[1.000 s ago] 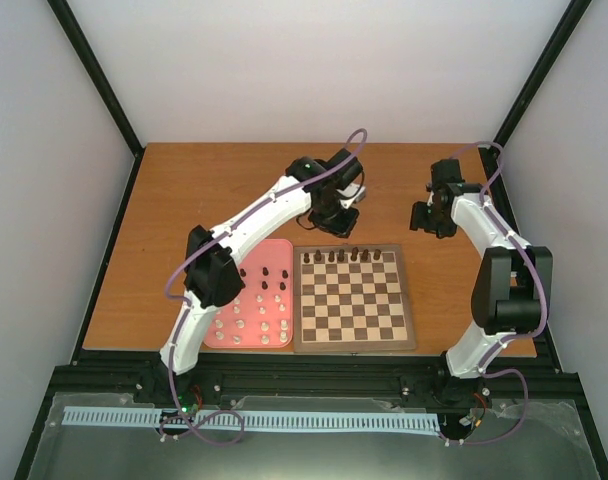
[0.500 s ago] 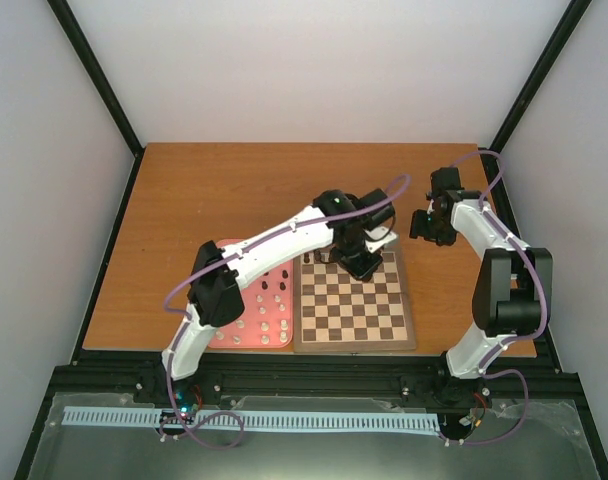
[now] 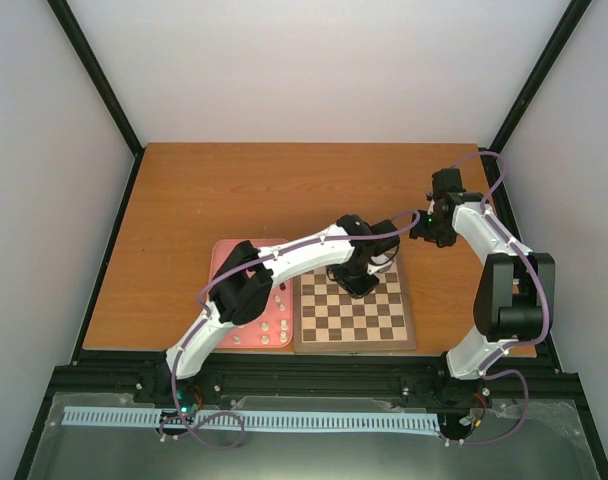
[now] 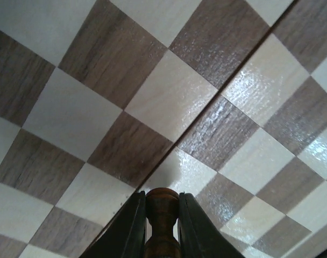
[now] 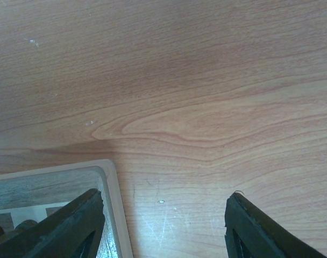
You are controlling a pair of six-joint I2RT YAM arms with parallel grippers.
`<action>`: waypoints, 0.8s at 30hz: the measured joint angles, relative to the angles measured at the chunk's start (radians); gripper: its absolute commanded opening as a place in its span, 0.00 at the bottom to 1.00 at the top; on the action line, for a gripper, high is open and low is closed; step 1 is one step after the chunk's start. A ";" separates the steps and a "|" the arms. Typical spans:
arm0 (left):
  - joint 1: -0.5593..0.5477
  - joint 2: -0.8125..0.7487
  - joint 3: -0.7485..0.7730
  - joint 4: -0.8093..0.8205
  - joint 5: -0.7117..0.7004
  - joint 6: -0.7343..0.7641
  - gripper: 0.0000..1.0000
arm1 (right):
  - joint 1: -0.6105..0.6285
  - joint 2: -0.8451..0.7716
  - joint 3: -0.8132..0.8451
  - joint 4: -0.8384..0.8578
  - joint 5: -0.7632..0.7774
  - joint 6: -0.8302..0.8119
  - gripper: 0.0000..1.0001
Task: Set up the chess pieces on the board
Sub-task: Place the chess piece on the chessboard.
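Note:
My left gripper (image 3: 356, 280) reaches over the back half of the chessboard (image 3: 354, 318). In the left wrist view it (image 4: 162, 201) is shut on a dark brown chess piece (image 4: 162, 212), held upright just above the checkered squares (image 4: 163, 99). My right gripper (image 3: 425, 231) hovers over the bare table beside the board's far right corner. In the right wrist view it (image 5: 163, 203) is open and empty, with the board's corner (image 5: 114, 185) at lower left. The left arm hides most of the back-row pieces.
The pink tray (image 3: 227, 256) lies left of the board, partly under the left arm, with dark and cream pegs (image 3: 281, 300) standing in it. The brown tabletop (image 3: 234, 190) stretches behind the board and tray. Grey walls close in the sides.
The left arm has swung from behind the board's far edge down over its back squares, carrying the dark piece. The right gripper has shifted only slightly.

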 measured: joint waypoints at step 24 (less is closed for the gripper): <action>-0.001 -0.005 0.029 0.027 -0.025 0.050 0.72 | 0.000 -0.016 -0.019 -0.003 -0.008 0.000 0.63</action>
